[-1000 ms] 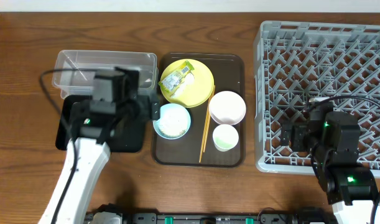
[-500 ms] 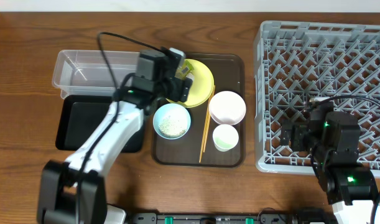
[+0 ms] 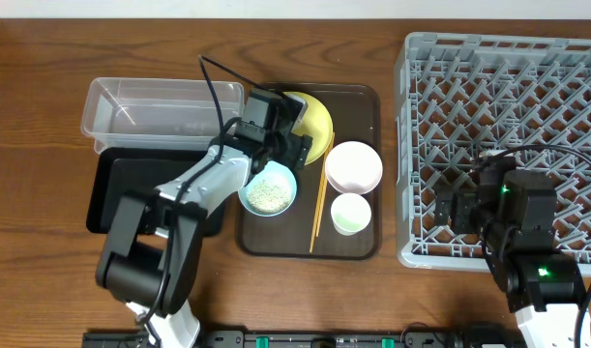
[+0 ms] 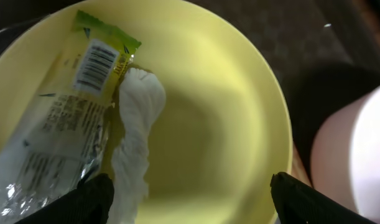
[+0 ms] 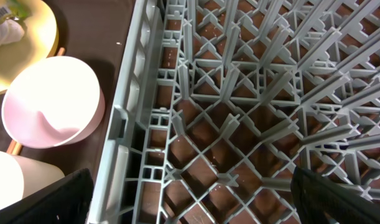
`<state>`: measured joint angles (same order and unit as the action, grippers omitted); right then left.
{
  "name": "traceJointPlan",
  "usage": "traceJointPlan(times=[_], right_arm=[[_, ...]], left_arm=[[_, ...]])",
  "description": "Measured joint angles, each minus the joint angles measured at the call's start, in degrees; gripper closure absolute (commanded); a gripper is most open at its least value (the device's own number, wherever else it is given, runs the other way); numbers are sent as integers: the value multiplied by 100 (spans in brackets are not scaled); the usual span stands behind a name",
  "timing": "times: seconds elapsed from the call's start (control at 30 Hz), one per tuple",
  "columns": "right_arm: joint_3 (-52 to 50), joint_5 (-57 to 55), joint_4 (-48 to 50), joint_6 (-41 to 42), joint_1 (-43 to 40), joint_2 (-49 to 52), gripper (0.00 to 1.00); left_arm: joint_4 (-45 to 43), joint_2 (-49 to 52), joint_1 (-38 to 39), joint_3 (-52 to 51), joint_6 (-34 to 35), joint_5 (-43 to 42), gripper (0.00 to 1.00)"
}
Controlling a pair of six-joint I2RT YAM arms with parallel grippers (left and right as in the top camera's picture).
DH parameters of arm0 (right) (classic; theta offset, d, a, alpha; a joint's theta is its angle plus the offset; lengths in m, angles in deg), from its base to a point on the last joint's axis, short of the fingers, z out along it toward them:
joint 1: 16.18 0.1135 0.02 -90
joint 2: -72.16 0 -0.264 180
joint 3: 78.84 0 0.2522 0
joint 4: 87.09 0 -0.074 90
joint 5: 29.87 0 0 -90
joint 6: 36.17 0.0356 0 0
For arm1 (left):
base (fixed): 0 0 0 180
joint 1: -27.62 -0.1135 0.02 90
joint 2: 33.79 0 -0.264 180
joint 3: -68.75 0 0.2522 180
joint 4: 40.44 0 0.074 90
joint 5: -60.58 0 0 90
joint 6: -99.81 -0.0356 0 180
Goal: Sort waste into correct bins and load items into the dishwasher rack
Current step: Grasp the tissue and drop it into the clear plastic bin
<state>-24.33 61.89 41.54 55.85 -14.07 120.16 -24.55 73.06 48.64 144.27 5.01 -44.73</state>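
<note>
Our left tool (image 4: 190, 186) gapes empty over the wrapper (image 4: 59, 130) (tissue (image 4: 137, 124) alongside), so we risk pinching both or nudging the plate (image 4: 221, 118).

Grey rack (image 5: 252, 112) lattice fills right side. Pinkish-white bowl (image 5: 50, 102) just outside its rim, on brown tray (image 5: 93, 31); yellow plate (image 5: 28, 46) upper left, cup (image 5: 12, 186) lower left.

The plate (image 4: 227, 124) is smooth yellow plastic with a soft sheen; the wrapper (image 4: 59, 118) is crinkled glossy film. The rack (image 5: 239, 124) is matt grey plastic, the tub (image 3: 131, 106) clear plastic, the table (image 3: 44, 280) grained wood.
</note>
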Motion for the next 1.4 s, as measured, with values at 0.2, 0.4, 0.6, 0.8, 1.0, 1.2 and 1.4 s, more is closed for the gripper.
traceJointPlan(times=[0.2, 0.4, 0.6, 0.8, 1.0, 1.2, 1.4], right_arm=[[0, 0, -4, 15, 0, 0, 1], [0, 0, -4, 15, 0, 0, 1], [0, 0, -4, 15, 0, 0, 1], [2, 0, -4, 15, 2, 28, 1], [2, 0, -4, 15, 0, 39, 1], [2, -2, -15, 15, 0, 39, 1], [2, -2, -31, 15, 0, 39, 1]], left_arm=[[-310, 280, 0, 0, 2, 0, 19], [-426, 557, 0, 17, -7, 4, 40], [-385, 568, 0, 33, 9, 4, 75], [-372, 568, 0, 33, -2, -24, 94], [-363, 549, 0, 33, 116, -44, 94], [-13, -96, -24, 31, 267, -46, 94], [85, -1145, -415, 33, 699, 291, 94]])
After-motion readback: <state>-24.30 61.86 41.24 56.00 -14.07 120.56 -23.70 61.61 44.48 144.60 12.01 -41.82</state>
